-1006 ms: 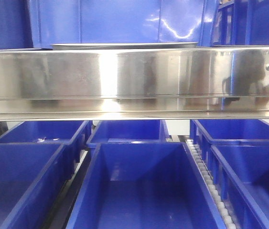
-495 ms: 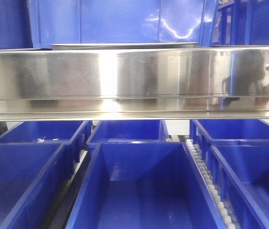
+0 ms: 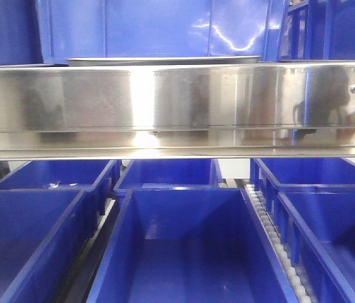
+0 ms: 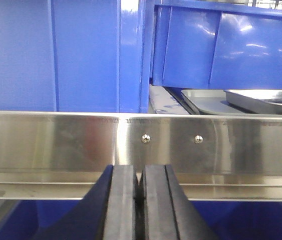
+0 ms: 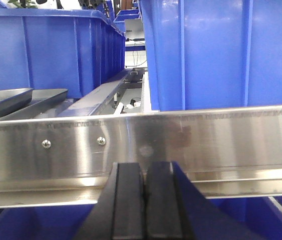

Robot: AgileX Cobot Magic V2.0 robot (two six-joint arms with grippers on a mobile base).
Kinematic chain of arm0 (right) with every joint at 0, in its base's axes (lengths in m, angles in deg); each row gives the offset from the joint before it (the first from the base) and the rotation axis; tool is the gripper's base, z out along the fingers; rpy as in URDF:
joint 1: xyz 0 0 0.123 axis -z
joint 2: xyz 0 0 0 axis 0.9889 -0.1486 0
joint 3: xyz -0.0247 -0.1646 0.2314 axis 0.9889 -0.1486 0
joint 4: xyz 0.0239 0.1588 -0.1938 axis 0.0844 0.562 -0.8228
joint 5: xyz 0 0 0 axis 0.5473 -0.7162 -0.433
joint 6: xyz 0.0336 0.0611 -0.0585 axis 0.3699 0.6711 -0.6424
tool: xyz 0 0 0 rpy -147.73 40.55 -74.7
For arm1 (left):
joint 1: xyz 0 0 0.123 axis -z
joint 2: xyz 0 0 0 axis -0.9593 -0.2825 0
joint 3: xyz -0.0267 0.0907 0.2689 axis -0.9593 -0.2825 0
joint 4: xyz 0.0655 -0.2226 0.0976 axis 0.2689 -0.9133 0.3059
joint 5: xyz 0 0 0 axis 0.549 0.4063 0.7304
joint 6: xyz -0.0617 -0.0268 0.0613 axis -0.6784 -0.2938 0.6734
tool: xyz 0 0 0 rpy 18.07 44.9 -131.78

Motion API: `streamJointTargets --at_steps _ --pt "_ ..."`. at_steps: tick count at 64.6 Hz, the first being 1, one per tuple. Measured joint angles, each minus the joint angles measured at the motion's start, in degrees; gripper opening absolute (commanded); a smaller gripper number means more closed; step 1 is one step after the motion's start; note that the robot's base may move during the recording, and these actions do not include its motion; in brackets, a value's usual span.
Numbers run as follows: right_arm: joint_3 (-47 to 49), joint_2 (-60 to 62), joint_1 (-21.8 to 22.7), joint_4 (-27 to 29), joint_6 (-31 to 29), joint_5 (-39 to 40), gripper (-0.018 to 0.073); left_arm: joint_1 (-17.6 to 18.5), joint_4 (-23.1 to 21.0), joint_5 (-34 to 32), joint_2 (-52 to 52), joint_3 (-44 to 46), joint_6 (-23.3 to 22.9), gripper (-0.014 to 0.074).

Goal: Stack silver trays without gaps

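Steel fills the middle band of the front view: a broad mirror-like rail [image 3: 177, 104] runs edge to edge, with a single screw near its right end. Just above its top edge, in the upper centre of the frame, the thin rim of a silver tray [image 3: 164, 60] shows, backed by tall blue bins [image 3: 158, 28]. Below the rail, more open blue bins fill the lower half, with a white roller track [image 3: 278, 243] running between the centre and right ones. Neither tool appears in this view. In the left wrist view, the left tool [image 4: 139, 202] sits at the bottom centre, its two black fingers pressed together with nothing between them, in front of the same rail [image 4: 55, 145] and its two screws [image 4: 171, 139]. Two silver trays [image 4: 261, 100] lie at the right edge behind the rail, one overlapping the other, beneath a blue bin [image 4: 226, 47]. In the right wrist view, the right tool [image 5: 145, 202] is likewise clenched on nothing at the bottom centre, before the rail [image 5: 221, 145]. The silver trays [image 5: 10, 102] lie at the left edge behind the rail, the nearer one raised over the other, beside a large blue bin [image 5: 45, 55].
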Motion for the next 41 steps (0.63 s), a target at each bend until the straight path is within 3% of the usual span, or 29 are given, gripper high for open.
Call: streamJointTargets --at_steps 41 --pt "0.00 0.00 0.00 0.00 0.00 0.00 -0.0079 0.00 0.00 0.00 0.00 0.00 0.00 -0.0012"
